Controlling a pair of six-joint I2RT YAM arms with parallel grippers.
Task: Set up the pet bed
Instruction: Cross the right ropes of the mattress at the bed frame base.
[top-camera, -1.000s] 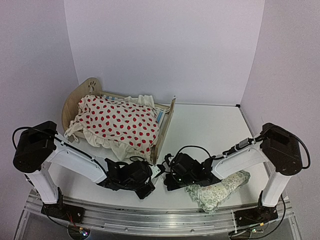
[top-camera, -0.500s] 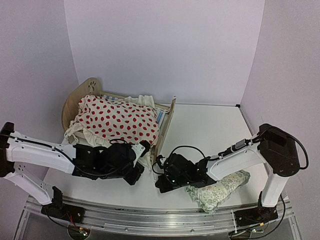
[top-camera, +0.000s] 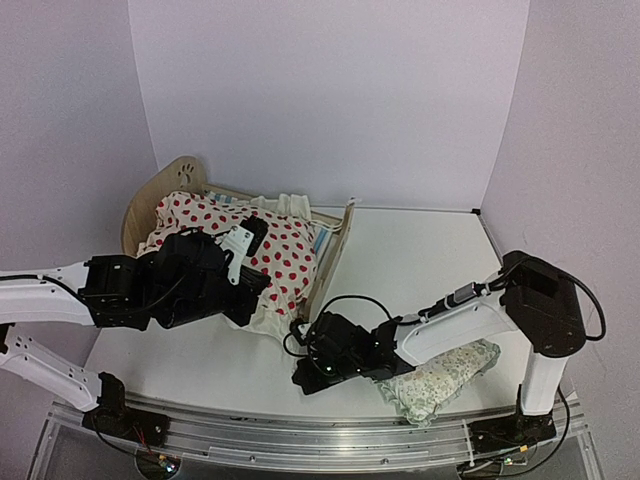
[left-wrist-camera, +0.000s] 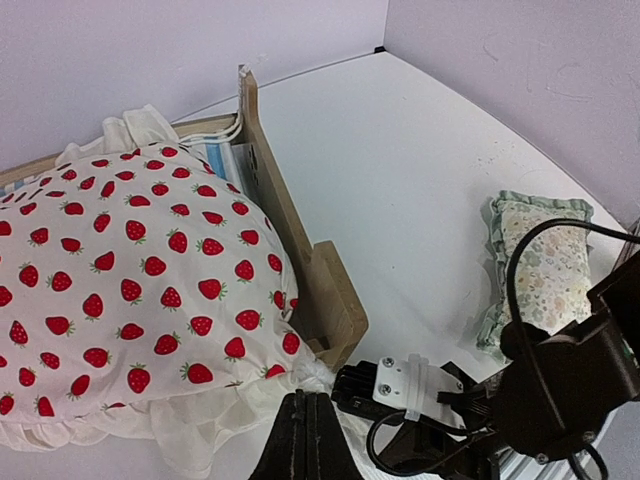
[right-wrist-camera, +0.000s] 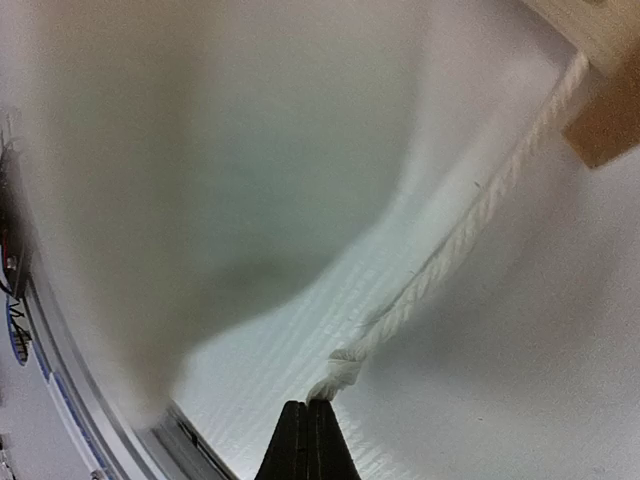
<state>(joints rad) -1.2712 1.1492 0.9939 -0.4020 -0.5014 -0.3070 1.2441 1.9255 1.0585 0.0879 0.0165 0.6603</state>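
Your pet bed (top-camera: 150, 200) sits at the far left of the table (top-camera: 420, 260), its base buried under the red-spotted cushion (top-camera: 285, 245). Your left gripper (left-wrist-camera: 305, 405) hangs pinched shut over the cushion's frill. Your right gripper (right-wrist-camera: 307, 405), also shut, lies low by the footboard, with a knotted white cord (right-wrist-camera: 450, 250) ending at its tips. A floral pillow (top-camera: 440, 378) lies beside that arm.

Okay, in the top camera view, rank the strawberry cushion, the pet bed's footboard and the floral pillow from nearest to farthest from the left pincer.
1. strawberry cushion: directly beneath the left pincer.
2. pet bed footboard: just to the pincer's right, past the cushion's edge.
3. floral pillow: farthest, off toward the near right.
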